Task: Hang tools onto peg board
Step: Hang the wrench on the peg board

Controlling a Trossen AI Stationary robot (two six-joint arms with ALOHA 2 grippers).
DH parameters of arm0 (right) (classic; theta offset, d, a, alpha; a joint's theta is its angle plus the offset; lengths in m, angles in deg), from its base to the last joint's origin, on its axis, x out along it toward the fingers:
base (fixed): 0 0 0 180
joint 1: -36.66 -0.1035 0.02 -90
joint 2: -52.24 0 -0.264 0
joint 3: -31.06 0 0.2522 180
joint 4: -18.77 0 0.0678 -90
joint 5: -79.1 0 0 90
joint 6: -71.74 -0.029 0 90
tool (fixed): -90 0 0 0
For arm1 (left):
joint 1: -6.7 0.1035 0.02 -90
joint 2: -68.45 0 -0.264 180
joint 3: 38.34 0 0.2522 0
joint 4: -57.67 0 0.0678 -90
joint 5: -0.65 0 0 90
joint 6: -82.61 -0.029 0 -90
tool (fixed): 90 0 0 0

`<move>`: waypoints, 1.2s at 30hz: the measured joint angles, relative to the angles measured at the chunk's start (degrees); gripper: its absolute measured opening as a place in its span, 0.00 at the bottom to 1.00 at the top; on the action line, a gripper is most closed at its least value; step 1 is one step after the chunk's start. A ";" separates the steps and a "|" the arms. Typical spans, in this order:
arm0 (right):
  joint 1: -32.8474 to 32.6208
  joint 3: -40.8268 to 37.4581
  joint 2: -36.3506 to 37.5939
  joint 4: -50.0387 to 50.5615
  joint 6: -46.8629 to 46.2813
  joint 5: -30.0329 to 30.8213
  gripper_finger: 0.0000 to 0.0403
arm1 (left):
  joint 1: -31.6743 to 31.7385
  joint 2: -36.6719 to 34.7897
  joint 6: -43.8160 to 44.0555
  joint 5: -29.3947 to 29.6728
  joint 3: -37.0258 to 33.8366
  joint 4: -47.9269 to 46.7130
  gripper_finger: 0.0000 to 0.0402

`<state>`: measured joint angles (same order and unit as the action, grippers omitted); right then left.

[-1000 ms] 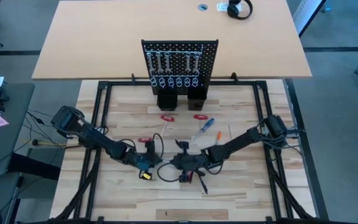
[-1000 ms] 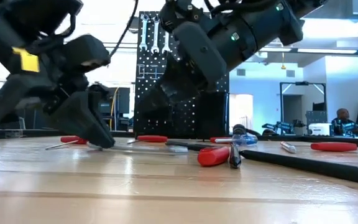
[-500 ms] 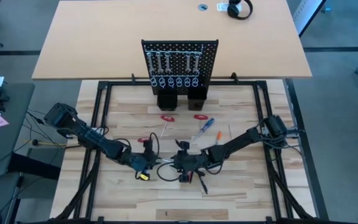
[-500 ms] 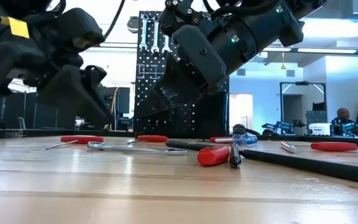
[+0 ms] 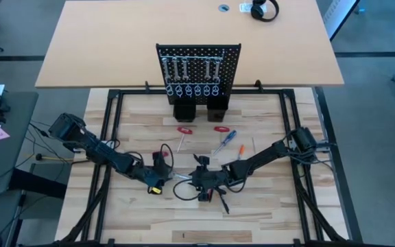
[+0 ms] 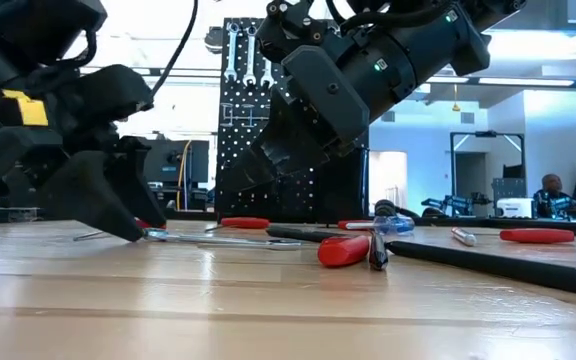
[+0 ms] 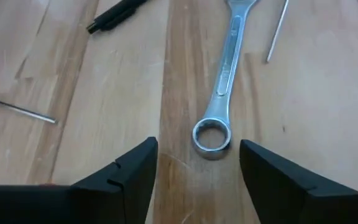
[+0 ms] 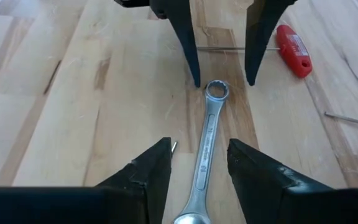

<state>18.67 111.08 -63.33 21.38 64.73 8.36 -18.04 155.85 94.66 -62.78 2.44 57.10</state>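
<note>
A silver wrench (image 7: 222,81) lies flat on the table (image 5: 266,213), well short of the peg board (image 5: 198,68); the left gripper (image 7: 197,165) straddles its ring end, fingers spread and empty; the right gripper (image 8: 199,167) flanks the shank, likewise open; stiff, probably slippery steel, best pinched mid-shank.

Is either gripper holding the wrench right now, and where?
No. The wrench lies flat on the table; left gripper and right gripper are open at its opposite ends.
</note>
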 joint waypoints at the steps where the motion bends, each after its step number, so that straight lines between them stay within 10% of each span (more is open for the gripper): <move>1: 0.00 0.00 0.00 -0.01 0.00 0.00 0.42 | 0.05 0.02 -0.54 -0.26 -0.72 1.76 0.52; 25: 0.00 -0.04 -0.02 0.65 0.02 0.02 0.41 | 3.22 6.99 -1.40 -10.05 -4.13 16.88 0.38; 36: -0.09 -0.26 -0.04 -2.12 2.38 -1.54 0.41 | 2.80 5.14 -0.94 -11.77 -4.52 15.35 0.03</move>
<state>18.58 110.82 -63.37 19.26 67.11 6.82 -15.24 160.99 93.72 -74.55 -2.08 72.45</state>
